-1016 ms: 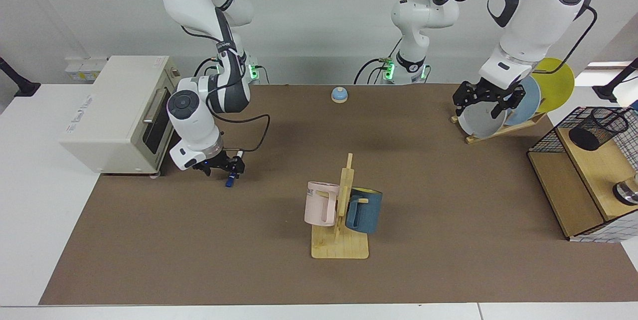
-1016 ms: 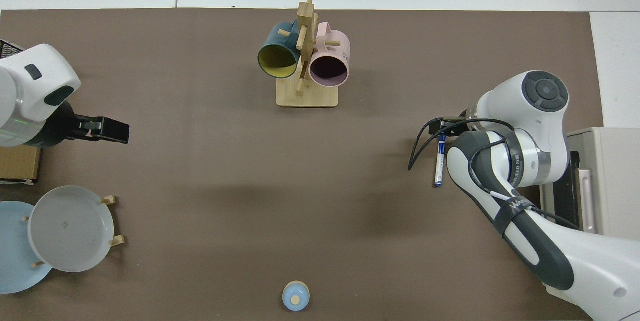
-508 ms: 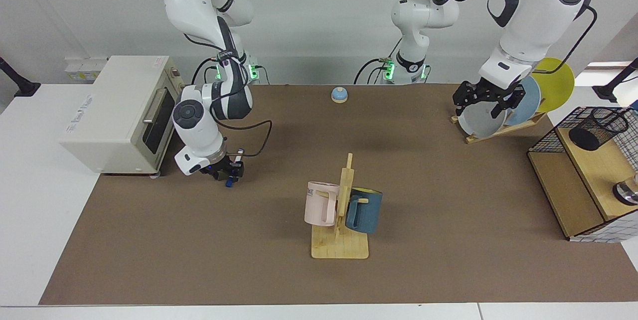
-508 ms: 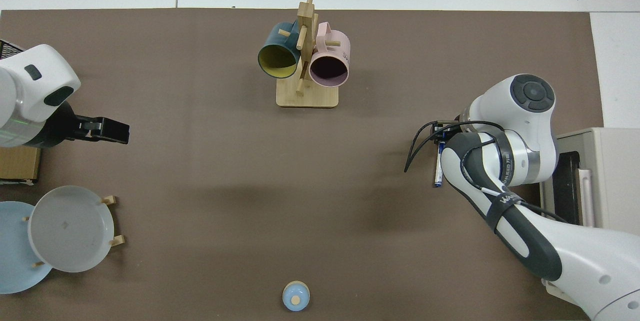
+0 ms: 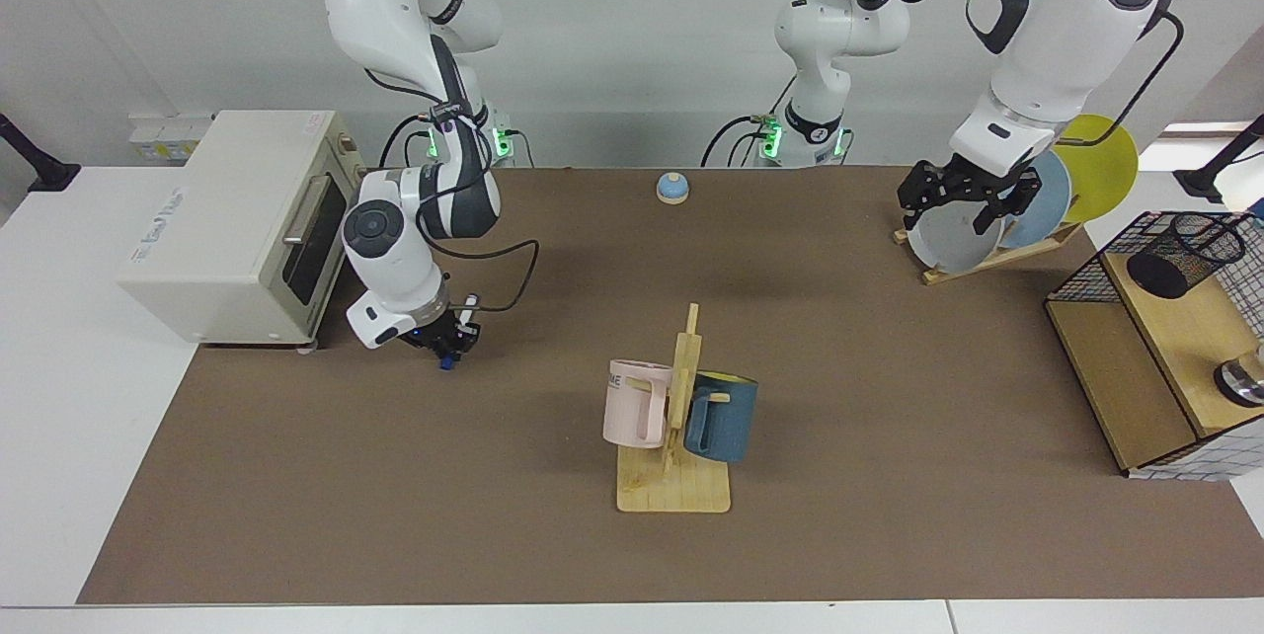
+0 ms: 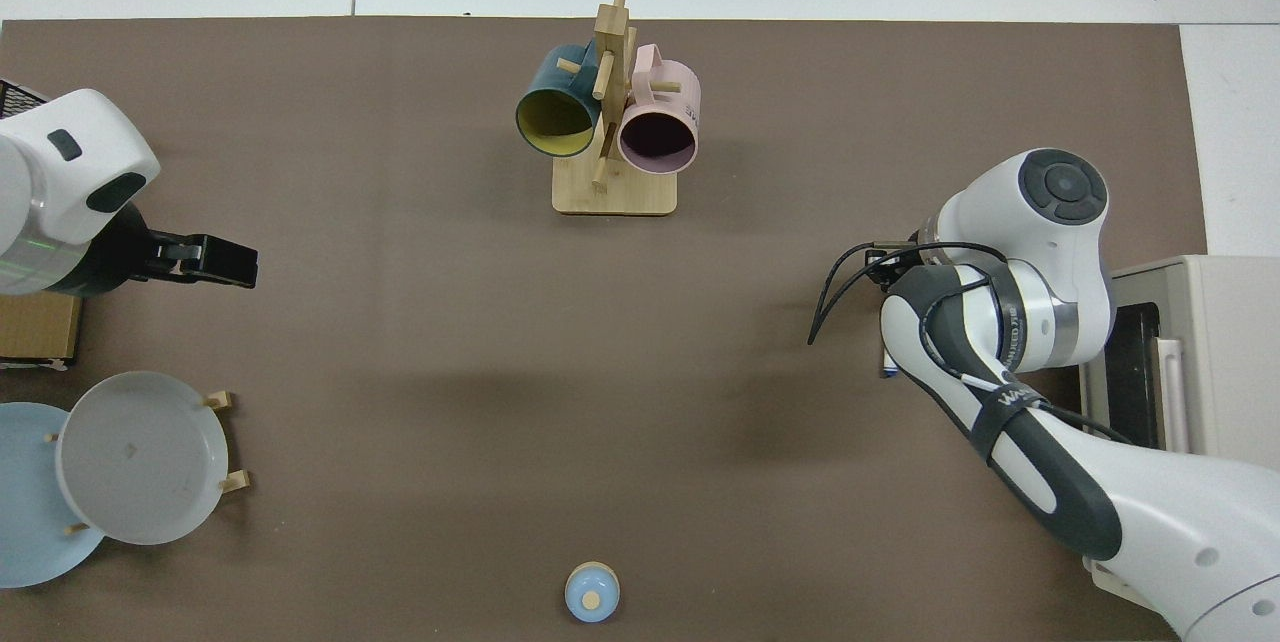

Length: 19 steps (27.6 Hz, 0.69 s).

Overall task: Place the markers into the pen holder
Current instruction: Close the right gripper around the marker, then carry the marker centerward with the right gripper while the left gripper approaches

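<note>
Count's easy: two mugs (image 5: 637,403) (image 5: 722,416), three plates (image 5: 953,234) (image 5: 1047,199) (image 5: 1101,165), one marker (image 5: 460,330), one pen holder (image 5: 1181,255), one toaster oven (image 5: 237,224).

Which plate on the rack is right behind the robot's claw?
The grey plate, the front one on the wooden rack. The left claw hangs just in front of its upper edge. The light blue plate and yellow plate stand behind it.

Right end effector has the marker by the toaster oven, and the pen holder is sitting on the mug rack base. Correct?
Not quite. The right end effector does hold the marker near the toaster oven, but the pen holder stands on the wooden shelf at the table's left side, not on the mug rack; the facing view shows it.
</note>
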{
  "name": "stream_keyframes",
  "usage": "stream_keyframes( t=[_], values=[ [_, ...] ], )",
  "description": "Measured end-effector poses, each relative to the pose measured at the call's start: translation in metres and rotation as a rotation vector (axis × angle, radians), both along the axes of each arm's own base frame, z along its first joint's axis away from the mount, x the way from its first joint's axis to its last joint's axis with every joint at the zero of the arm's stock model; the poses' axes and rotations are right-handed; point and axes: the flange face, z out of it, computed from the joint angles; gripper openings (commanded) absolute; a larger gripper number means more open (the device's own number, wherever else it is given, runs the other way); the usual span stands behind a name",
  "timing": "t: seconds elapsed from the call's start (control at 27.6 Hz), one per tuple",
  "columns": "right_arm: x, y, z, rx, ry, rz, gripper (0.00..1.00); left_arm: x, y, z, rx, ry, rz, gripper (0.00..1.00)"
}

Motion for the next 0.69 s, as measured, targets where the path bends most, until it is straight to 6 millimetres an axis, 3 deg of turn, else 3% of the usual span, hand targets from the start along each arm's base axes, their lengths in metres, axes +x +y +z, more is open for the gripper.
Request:
stream_keyframes(
  t=[0.44,0.69],
  values=[
    [0.003,0.004,0.005,0.002,-0.008,-0.003,0.0,0.0,0.001,0.0,0.0,0.0,0.002,1.0],
    [0.012,0.026,0.044,0.0,-0.01,-0.052,0.0,0.001,-0.007,0.008,-0.002,-0.026,-0.011,1.0]
  ],
)
